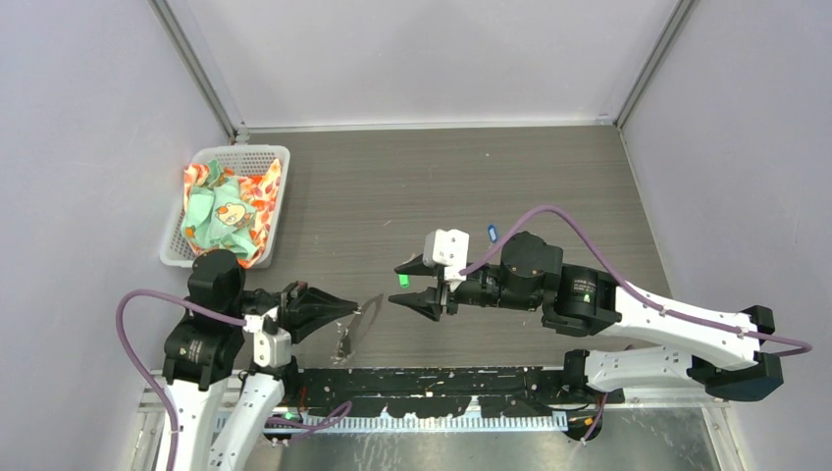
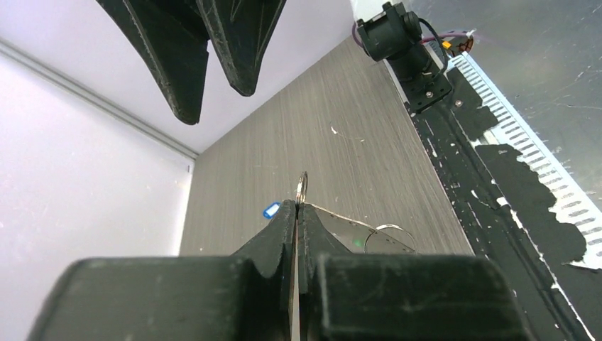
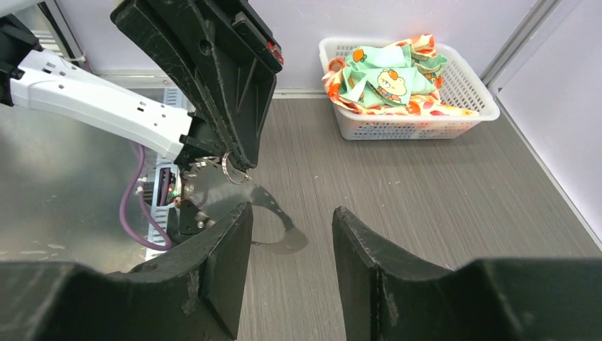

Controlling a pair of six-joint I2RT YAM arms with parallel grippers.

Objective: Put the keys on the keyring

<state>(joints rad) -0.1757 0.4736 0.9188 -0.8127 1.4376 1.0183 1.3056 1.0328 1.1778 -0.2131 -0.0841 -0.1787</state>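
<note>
Far left, a white plastic mesh basket point(image 1: 240, 150) holds a crumpled printed cloth point(image 1: 228, 211), well apart from the work. My left gripper point(image 1: 345, 305) has its jaws pressed together on the keyring point(image 2: 303, 188), pinching the thin grey wire edge-on. I judge this presents the loop toward the other arm, lifted off the grey wood-grain surface point(image 1: 412, 186) so a key can be worked onto it. A small round metal ring hangs at the pinch, and the rest of the wire hangs in the air above the surface.

Just right of it sits the green key point(image 1: 402, 280), a bright plastic speck between the tips of my right gripper point(image 1: 395, 284). Those jaws stand apart, and the right wrist view shows nothing between them. I cannot tell whether the key lies on the surface or rests against a finger. Further right and back lies the blue key point(image 1: 492, 232), flat on the surface and unthreaded — tiny and glossy, an awkward pick.
</note>
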